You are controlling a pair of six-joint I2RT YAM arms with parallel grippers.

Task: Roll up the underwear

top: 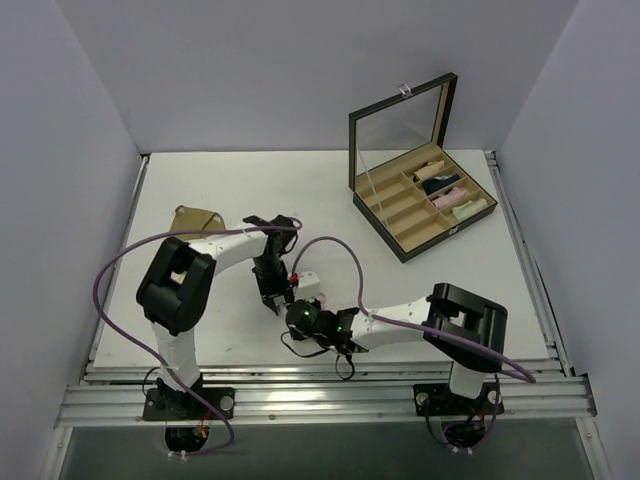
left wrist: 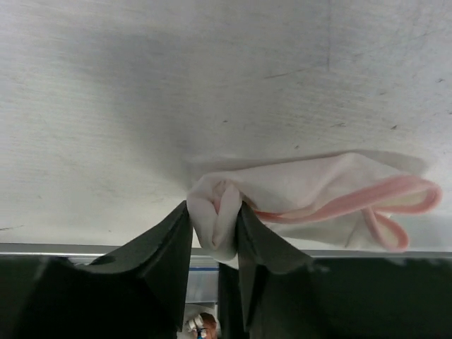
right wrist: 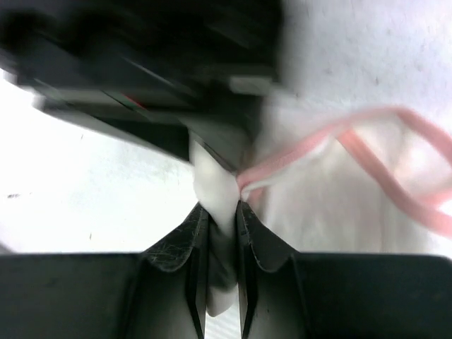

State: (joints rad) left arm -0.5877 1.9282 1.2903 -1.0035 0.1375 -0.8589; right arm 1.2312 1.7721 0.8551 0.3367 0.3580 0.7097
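Note:
The white underwear with pink edging lies bunched on the table near the front middle. My left gripper is opening around a folded edge of it; in the left wrist view the fold sits between the fingertips and the rest of the cloth trails right. My right gripper is shut on the same white underwear, close beside the left gripper, with cloth pinched between its jaws. The tan underwear lies flat at the far left of the table, apart from both grippers.
An open black box with a glass lid stands at the back right. Its compartments hold several cloth rolls, among them a navy one and a mint-green one. White walls enclose the table; a metal rail runs along the front edge.

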